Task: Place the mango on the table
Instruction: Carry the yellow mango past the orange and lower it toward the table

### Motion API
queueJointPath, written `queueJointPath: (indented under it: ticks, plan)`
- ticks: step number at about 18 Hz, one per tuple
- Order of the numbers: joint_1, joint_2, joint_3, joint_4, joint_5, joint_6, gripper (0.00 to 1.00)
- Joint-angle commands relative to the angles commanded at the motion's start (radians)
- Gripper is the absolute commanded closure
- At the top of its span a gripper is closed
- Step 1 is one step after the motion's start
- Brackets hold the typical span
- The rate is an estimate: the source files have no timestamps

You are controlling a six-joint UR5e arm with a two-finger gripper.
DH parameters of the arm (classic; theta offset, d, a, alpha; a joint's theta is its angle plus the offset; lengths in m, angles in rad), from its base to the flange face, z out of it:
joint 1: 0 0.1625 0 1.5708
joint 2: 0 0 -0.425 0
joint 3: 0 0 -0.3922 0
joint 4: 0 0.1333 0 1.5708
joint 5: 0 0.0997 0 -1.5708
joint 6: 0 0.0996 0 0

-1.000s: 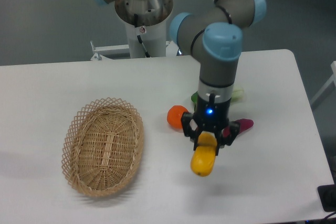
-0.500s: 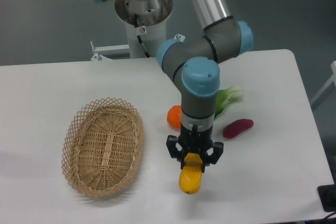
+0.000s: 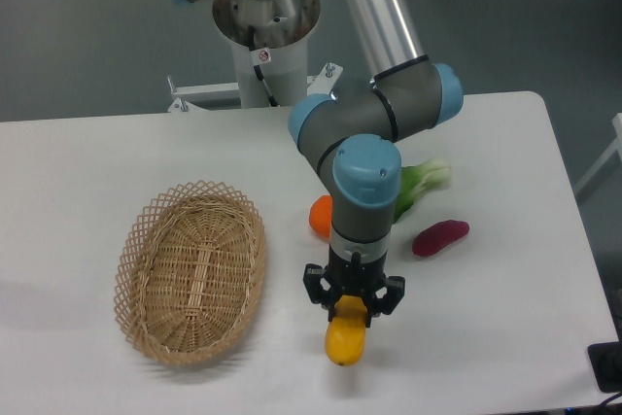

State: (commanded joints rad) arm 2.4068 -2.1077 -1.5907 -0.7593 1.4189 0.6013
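The mango [image 3: 345,340], a yellow-orange oval fruit, hangs in my gripper [image 3: 352,306] near the front of the white table [image 3: 505,308]. The gripper is shut on the mango's upper end and points down at a slant. The mango's lower end is at or just above the tabletop; I cannot tell whether it touches. The mango is to the right of the wicker basket.
An empty oval wicker basket [image 3: 192,270] lies at the left. A round orange fruit [image 3: 320,214] sits behind my arm, partly hidden. A green leafy vegetable [image 3: 420,186] and a dark red-purple tuber [image 3: 440,236] lie to the right.
My gripper has moved left and toward the table's front edge with the mango in it, away from the tuber. The vegetable and tuber are now uncovered.
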Motion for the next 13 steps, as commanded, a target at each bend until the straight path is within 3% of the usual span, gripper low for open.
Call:
queueJointPath:
  ticks: [13]
  plan:
    - [-0.017, -0.038, -0.005, 0.006, 0.009, 0.003, 0.47]
